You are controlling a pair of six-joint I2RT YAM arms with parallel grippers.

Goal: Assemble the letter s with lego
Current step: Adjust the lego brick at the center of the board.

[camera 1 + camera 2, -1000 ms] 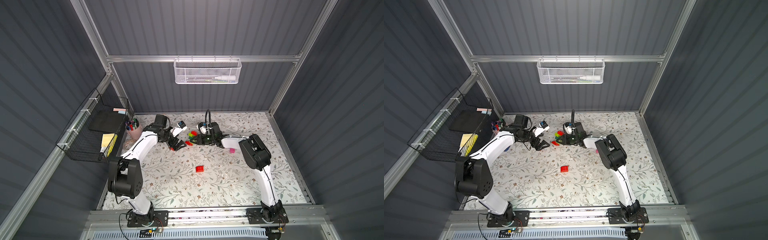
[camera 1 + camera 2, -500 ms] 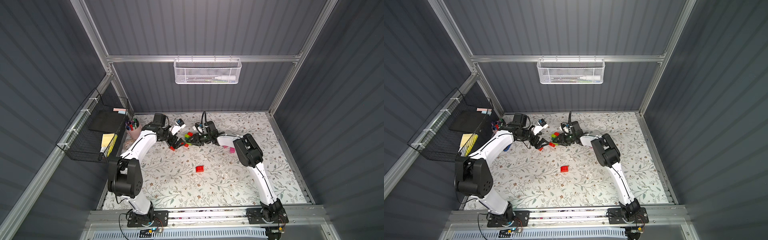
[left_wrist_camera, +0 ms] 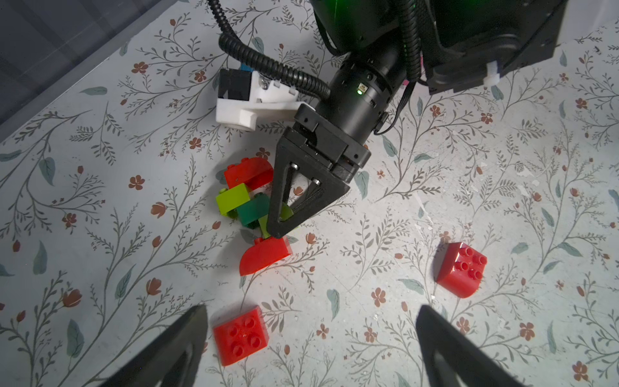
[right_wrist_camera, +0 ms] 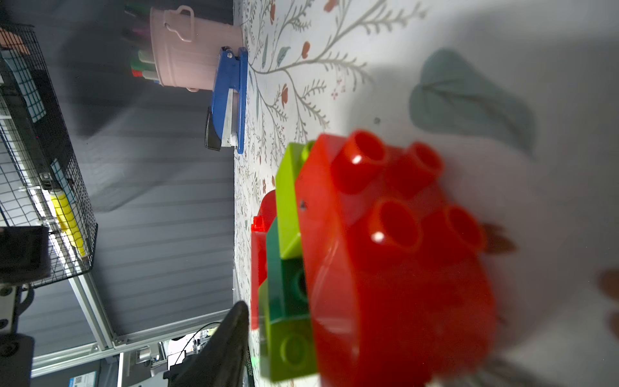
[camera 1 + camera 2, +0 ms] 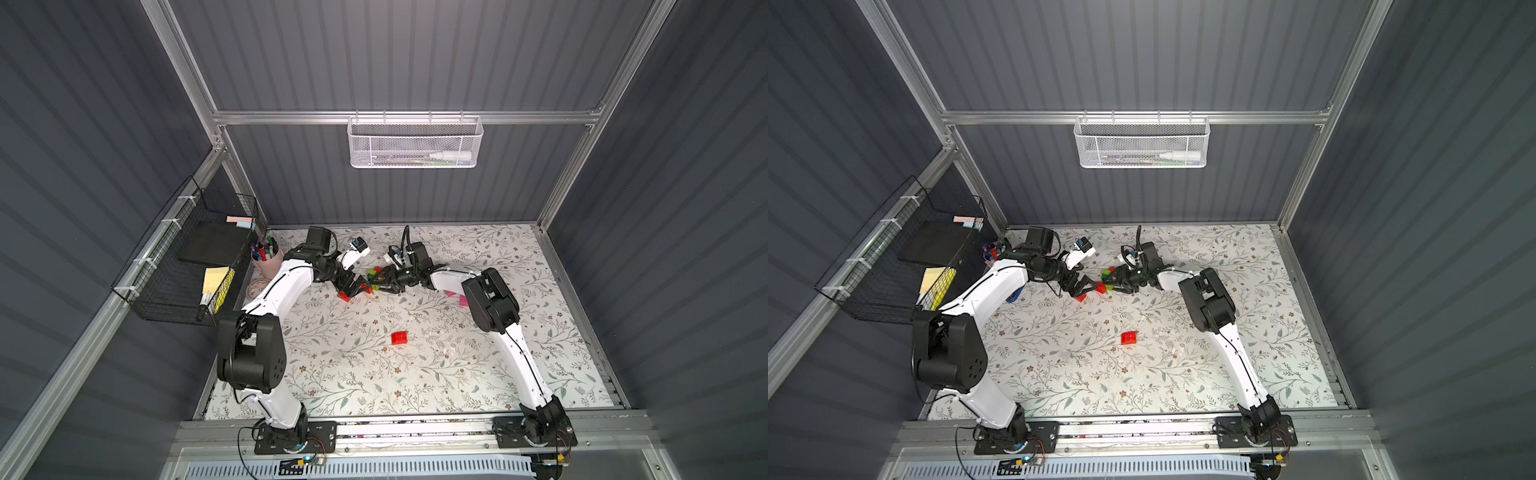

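The lego assembly (image 3: pixel 248 197) of red, lime green and dark green bricks lies on the floral mat, and shows in both top views (image 5: pixel 374 274) (image 5: pixel 1106 274). My right gripper (image 3: pixel 279 231) reaches over it. In the right wrist view its one visible finger (image 4: pixel 231 338) stands a thin gap off the lime brick; the other is hidden behind the red brick (image 4: pixel 395 251). My left gripper (image 3: pixel 311 310) is wide open and holds nothing. A loose red square brick (image 3: pixel 239 335) lies just inside its finger. A red curved brick (image 3: pixel 460 268) lies apart on the mat (image 5: pixel 400 337).
A pink cup of pens (image 5: pixel 266 259) and a blue stapler (image 4: pixel 231 100) stand at the mat's back left. Pink bricks (image 5: pixel 463 300) lie beside my right arm. A black wire basket (image 5: pixel 187 257) hangs on the left wall, a white mesh basket (image 5: pixel 415 141) on the back wall.
My right gripper has carried the assembly left, close to my left gripper, and its jaws have widened. My left gripper has stayed open, almost in place.
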